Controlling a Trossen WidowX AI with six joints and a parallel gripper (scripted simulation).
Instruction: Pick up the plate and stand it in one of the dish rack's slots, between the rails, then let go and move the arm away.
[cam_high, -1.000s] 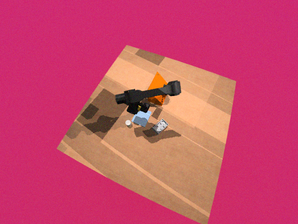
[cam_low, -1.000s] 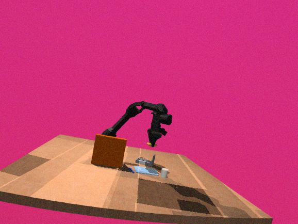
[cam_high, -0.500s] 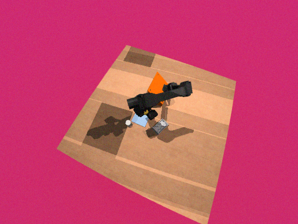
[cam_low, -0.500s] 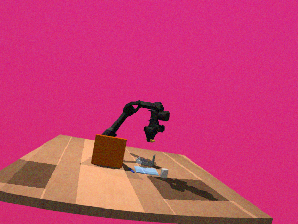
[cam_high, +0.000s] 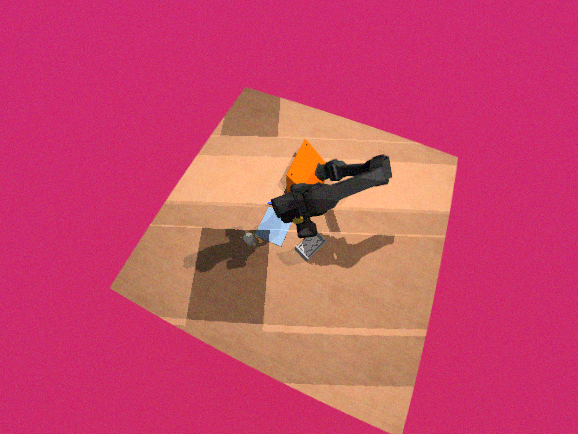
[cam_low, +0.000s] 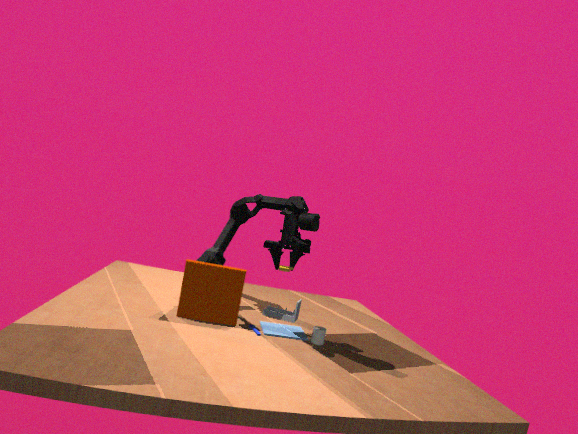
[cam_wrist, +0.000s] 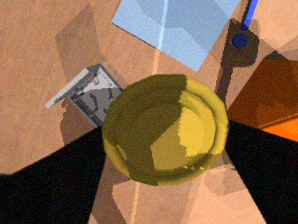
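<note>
The round yellow plate (cam_high: 298, 219) (cam_low: 285, 269) (cam_wrist: 197, 131) is held by opposite sides of its rim, lying about level, high above the table. My gripper (cam_low: 285, 267) (cam_wrist: 163, 129) is shut on it, one black finger at each side. In the top view the arm hides most of the plate. The small grey dish rack (cam_high: 302, 253) (cam_low: 298, 309) (cam_wrist: 67, 88) stands on the table below, with a raised wall at one end. In the wrist view it is left of the plate, which covers part of it. The plate is clear above the rack and not touching it.
A light blue flat sheet (cam_high: 272, 230) (cam_low: 281, 330) (cam_wrist: 200, 30) lies beside the rack. A tall orange block (cam_high: 304, 162) (cam_low: 212, 294) (cam_wrist: 267, 92) stands near the arm. A grey cup (cam_high: 249, 238) (cam_low: 318, 336) and a thin blue object (cam_low: 256, 330) (cam_wrist: 250, 12) are near the sheet.
</note>
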